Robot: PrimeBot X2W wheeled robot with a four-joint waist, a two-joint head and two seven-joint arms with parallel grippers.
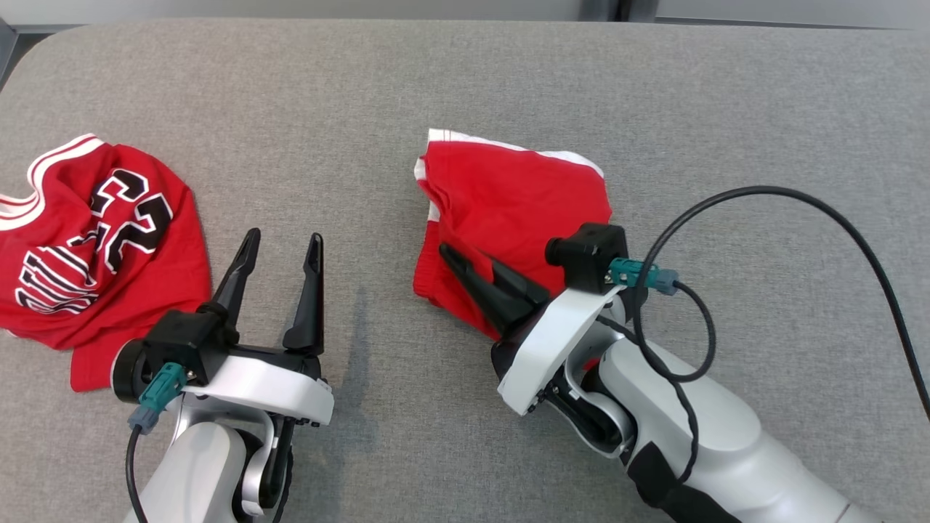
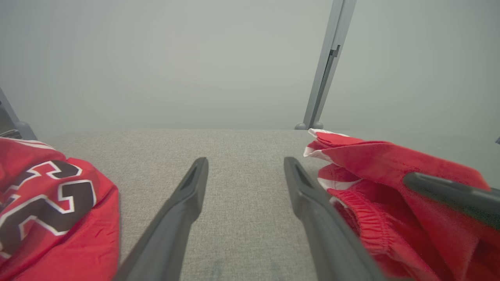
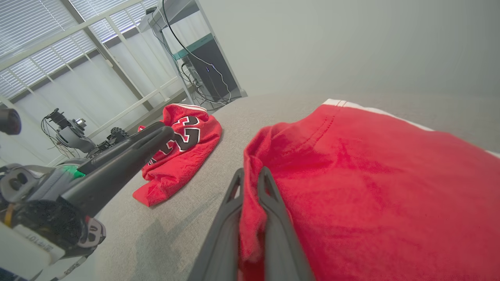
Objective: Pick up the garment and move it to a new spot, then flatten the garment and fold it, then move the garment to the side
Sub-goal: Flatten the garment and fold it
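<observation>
1. Right gripper (image 1: 468,260) (image 3: 252,171): mine. The 2 fingers are pressed nearly together, pinching a fold of the red shorts at their near-left border. Red cloth shows between the fingers in the right wrist view.
2. Left gripper (image 1: 285,236) (image 2: 245,160): mine. The fingers are spread wide and hold nothing. It is poised over bare tabletop between the 2 garments, toward the near edge.
3. Red shorts (image 1: 508,196) (image 2: 375,164): the task garment, 1 item. They have white trim along the far border and a gathered elastic waistband on the side facing my left gripper. They form a rough square about the middle of the tabletop, well apart from every edge. The pinched part is raised off the surface.
4. Red jersey (image 1: 94,240) (image 3: 183,144): 1 item, with striped white trim and black numerals 23 outlined in white. It lies crumpled at the left edge, well apart from the shorts.
5. Tabletop (image 1: 508,73): grey woven covering, with a rounded far-left corner.
6. Black cable (image 1: 799,196): loops from my right wrist toward the right edge.
</observation>
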